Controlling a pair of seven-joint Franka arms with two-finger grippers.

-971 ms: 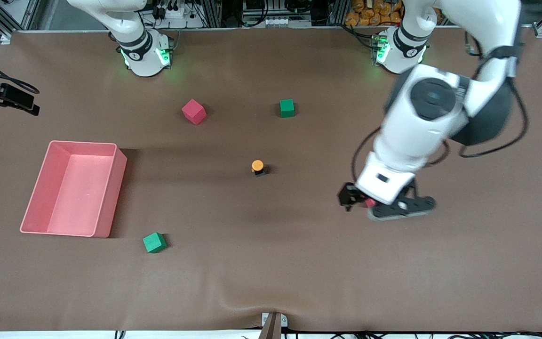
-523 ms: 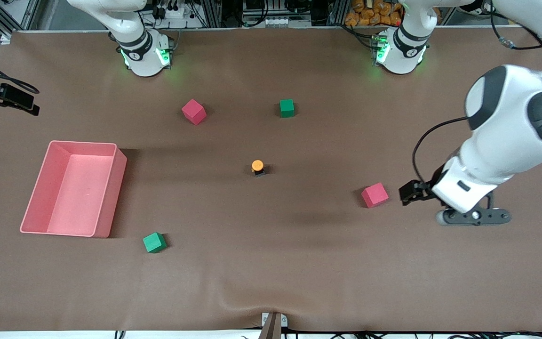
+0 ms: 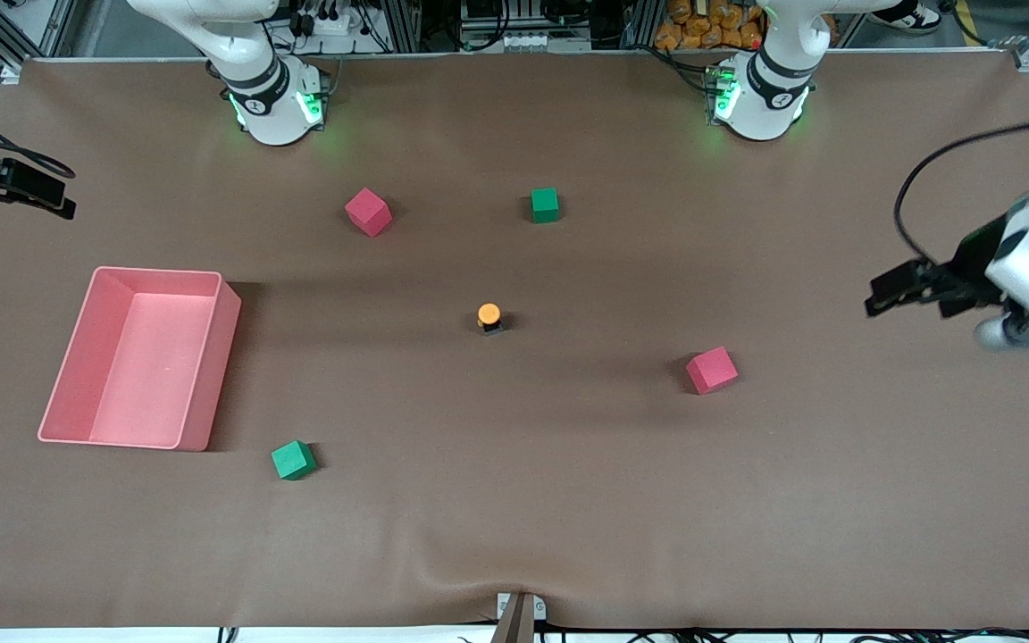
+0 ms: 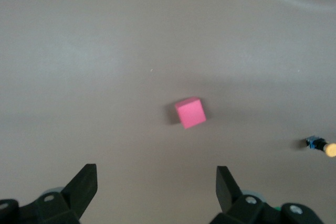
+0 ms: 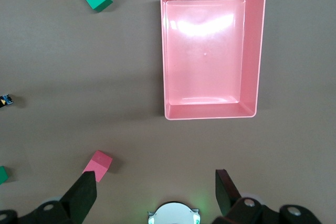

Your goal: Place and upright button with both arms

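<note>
The button (image 3: pixel 489 317) stands on the brown table mid-way between the arms, orange cap up on its black body. It also shows in the left wrist view (image 4: pixel 323 146) and at the edge of the right wrist view (image 5: pixel 5 99). My left gripper (image 3: pixel 882 296) is open and empty (image 4: pixel 156 177), up over the left arm's end of the table, well apart from the button. My right gripper (image 5: pixel 156 182) is open and empty, high over its own green-lit base; it is at the left edge of the front view.
A red cube (image 3: pixel 712 370) lies between the button and my left gripper. Another red cube (image 3: pixel 367 212) and a green cube (image 3: pixel 545 204) lie nearer the bases. A second green cube (image 3: pixel 293 460) lies beside the pink bin (image 3: pixel 227 313).
My left gripper was high over the table and has drawn back and up toward the left arm's end. The button has not moved.
</note>
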